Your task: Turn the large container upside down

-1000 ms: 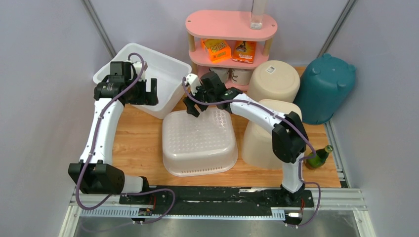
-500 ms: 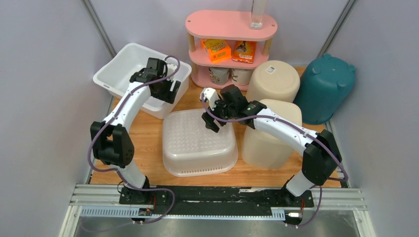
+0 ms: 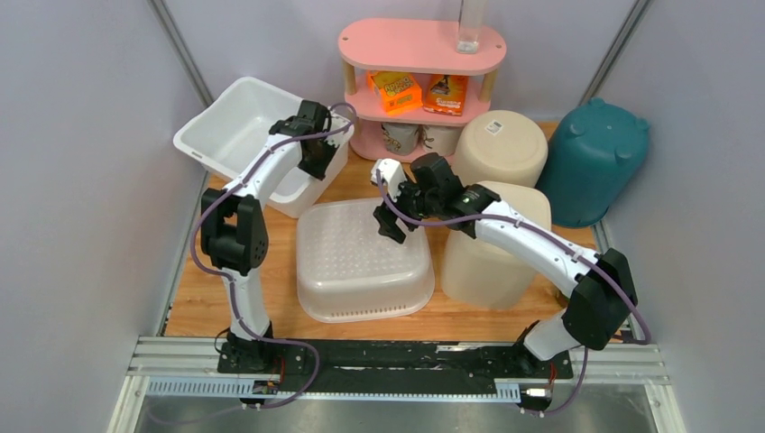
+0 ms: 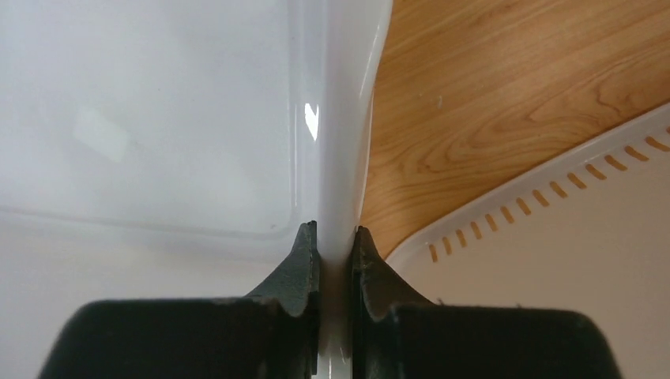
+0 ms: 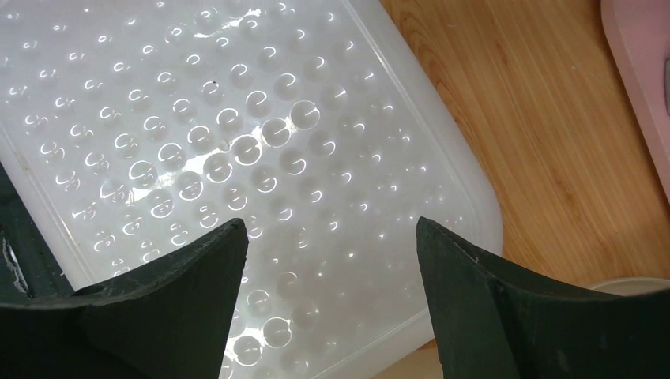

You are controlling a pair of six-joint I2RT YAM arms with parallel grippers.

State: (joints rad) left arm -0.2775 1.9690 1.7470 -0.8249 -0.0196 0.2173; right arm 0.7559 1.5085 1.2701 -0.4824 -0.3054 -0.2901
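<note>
nearest the arm bases, an upturned dimpled basin [image 3: 361, 266] sits on the wooden counter [image 3: 257, 271]. the right tool [image 5: 332, 237] hangs over the basin's far part, fingers spread wide apart and holding nothing. farther back on the left, the left tool [image 4: 336, 237] is clamped on the right-hand rim of the large white container [image 3: 236, 126], whose opening faces up. the container stands beside the pink shelf [image 3: 419, 45].

A pink shelf [image 3: 421, 45] stands at the back of the wooden desk [image 3: 271, 271]; a clear glass [image 3: 468, 32] sits on top of it; two orange boxes [image 3: 397, 90] lie on its middle tier; two upturned beige buckets [image 3: 501, 144] stand right of it; a teal bin [image 3: 594, 161] stands farther right.
</note>
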